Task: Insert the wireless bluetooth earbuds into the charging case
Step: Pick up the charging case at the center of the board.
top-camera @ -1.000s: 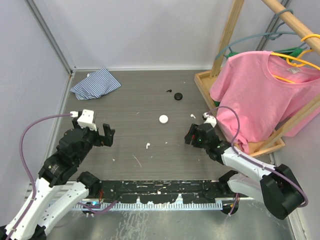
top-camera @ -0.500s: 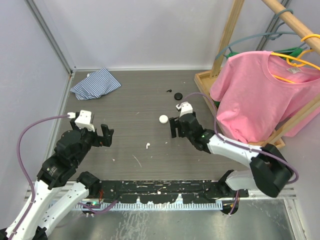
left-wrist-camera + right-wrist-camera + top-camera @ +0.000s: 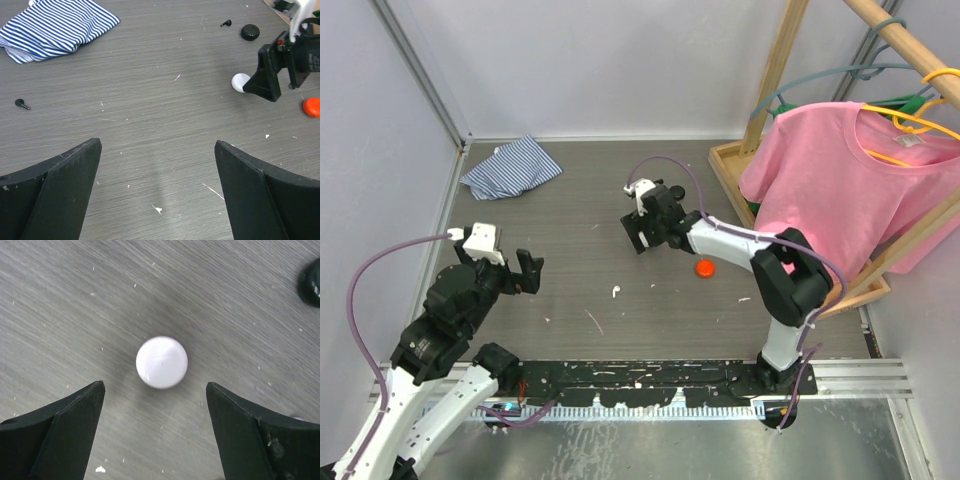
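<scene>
Because the right claw [image 3: 640, 238] hangs wide open and empty with the white charging case [image 3: 161, 362] lying between its fingers, a skewed closing could flick the smooth disc away. The white earbud [image 3: 615, 292] lies well apart, on the claw's near side.

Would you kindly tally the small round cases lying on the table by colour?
white case: 1
black case: 1
red case: 1
Total: 3
</scene>
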Robot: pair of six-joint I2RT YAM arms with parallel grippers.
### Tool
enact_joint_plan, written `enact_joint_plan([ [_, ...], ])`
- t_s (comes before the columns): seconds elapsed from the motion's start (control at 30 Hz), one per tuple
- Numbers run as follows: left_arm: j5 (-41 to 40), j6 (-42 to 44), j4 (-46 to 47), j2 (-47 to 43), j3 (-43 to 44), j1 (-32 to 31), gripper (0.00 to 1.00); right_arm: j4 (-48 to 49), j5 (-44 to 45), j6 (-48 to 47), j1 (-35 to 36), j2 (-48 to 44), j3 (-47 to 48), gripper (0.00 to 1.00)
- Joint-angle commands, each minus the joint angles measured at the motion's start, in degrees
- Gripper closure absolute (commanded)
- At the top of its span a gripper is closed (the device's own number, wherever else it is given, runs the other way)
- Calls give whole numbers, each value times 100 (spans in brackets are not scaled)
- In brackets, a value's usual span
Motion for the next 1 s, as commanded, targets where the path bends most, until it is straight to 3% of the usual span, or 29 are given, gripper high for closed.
enact_joint_plan([
  [0.0, 41, -8, 221, 67, 10, 80, 2, -799, -556, -172, -140, 590, 954, 12],
  [0.23, 102, -8, 231, 129, 9, 126, 2, -1361, -583, -239, -231, 1384, 1856, 20],
  [0.7, 342, -7, 294, 245, -17, 187, 2, -2145, -798, -457, -306, 2130, 2694, 34],
  [0.97, 510, -8, 321, 234, -26, 196, 2, -2514, -734, -404, -301, 2259, 2932, 50],
])
